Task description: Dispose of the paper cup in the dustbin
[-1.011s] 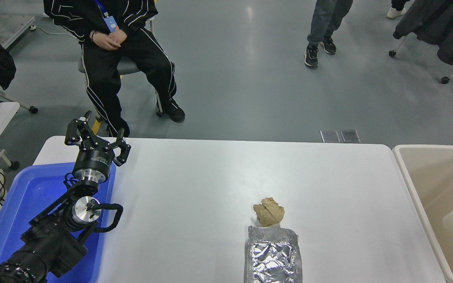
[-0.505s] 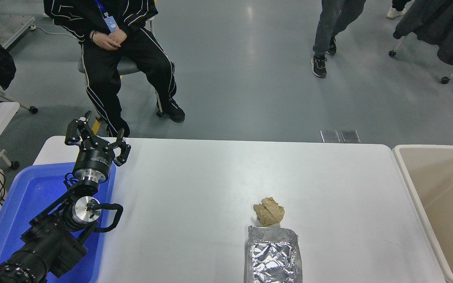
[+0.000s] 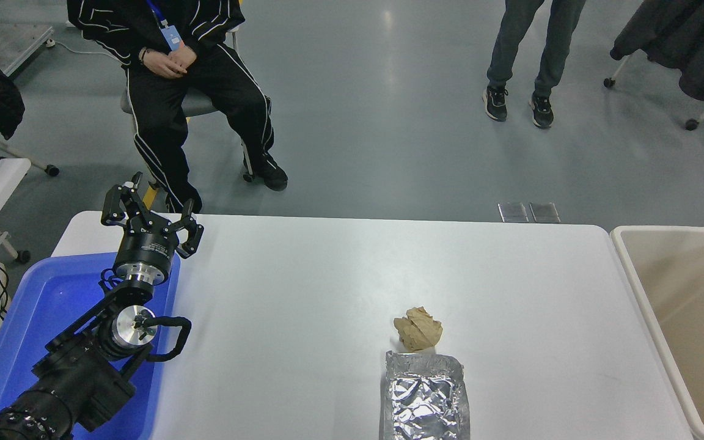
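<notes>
The beige dustbin (image 3: 636,275) stands at the table's right edge, and the part of its inside that shows is bare. The paper cup is out of view. My left gripper (image 3: 147,211) is parked open at the table's far left, above the blue tub. My right gripper is out of view.
A blue tub (image 3: 40,305) sits under the left arm. A crumpled brown paper ball (image 3: 418,329) lies mid-table, with a silver foil tray (image 3: 425,397) just in front of it. One person sits beyond the table's far edge and another stands further back.
The right gripper, at the right edge over the dustbin with something pale by it, has withdrawn out of view. The standing person has shifted their feet. The left arm has not moved.
</notes>
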Available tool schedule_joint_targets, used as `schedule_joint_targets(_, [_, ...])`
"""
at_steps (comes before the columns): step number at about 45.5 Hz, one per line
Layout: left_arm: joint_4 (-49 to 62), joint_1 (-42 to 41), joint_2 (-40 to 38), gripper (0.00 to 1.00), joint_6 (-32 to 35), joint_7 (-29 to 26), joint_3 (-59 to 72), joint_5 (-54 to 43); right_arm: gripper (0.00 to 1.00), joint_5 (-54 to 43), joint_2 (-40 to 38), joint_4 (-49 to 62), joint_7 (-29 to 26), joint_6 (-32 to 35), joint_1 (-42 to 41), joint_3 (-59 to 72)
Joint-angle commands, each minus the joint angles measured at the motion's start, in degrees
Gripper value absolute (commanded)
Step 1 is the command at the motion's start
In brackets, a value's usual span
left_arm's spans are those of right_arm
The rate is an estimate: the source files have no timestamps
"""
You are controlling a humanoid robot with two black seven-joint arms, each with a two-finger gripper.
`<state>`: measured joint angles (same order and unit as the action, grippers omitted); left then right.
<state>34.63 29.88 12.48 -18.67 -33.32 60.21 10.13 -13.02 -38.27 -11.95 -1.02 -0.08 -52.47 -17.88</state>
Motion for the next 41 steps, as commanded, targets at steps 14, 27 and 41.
schedule_joint_targets(14, [0.00,0.00,0.00,1.00,0.04,-0.08,0.00,-0.02,0.99,0.01,-9.63,-28.12,0.14,-0.27,-7.56,-21.13])
schedule_joint_targets(27, [0.00,0.00,0.00,1.00,0.04,0.01,0.00,-0.02,0.99,0.10,-6.82,-34.37,0.32,-0.09,-5.55,-31.95])
schedule_joint_targets(41, [0.00,0.00,0.00,1.00,0.04,-0.08,0.00,-0.02,0.99,0.01,2.58,-36.22,13.32,-0.09,4.64,-34.24])
